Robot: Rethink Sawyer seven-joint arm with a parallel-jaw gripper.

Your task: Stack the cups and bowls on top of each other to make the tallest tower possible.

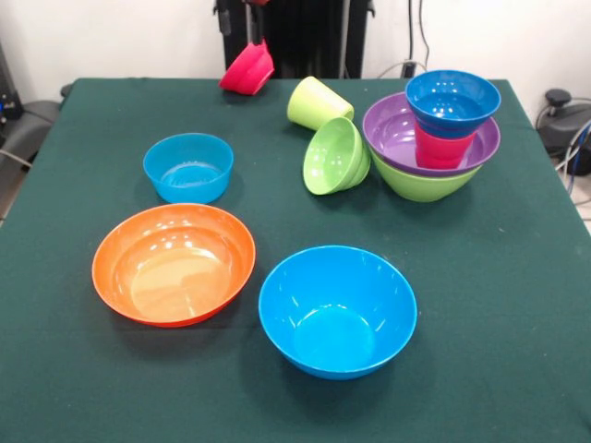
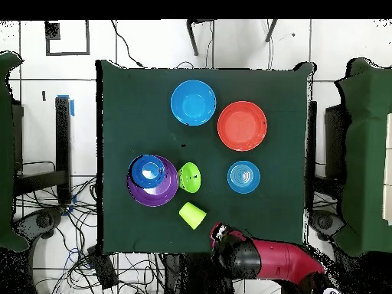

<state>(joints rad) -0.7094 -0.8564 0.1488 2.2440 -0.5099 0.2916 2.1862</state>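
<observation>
The tower stands at the right in the front view: a large lime-green bowl (image 1: pixel 420 183) holds a purple bowl (image 1: pixel 388 129), a red cup (image 1: pixel 440 149) and a dark blue small bowl (image 1: pixel 452 100) on top. It also shows in the overhead view (image 2: pixel 151 182). A lime-green cup (image 1: pixel 318 101) lies on its side. A small lime-green bowl (image 1: pixel 334 155) leans on its edge against the tower. My gripper (image 1: pixel 251 39) is open at the rim of a small pink-red bowl (image 1: pixel 247 70), which hangs tilted over the table's far edge. In the overhead view the gripper (image 2: pixel 219 233) is near the bottom table edge.
A small light blue bowl (image 1: pixel 188 167) stands upright left of centre. A large orange bowl (image 1: pixel 174 264) and a large light blue bowl (image 1: pixel 337 310) stand side by side near the front. Cables and chair parts lie beyond the table (image 1: pixel 517 305) edges.
</observation>
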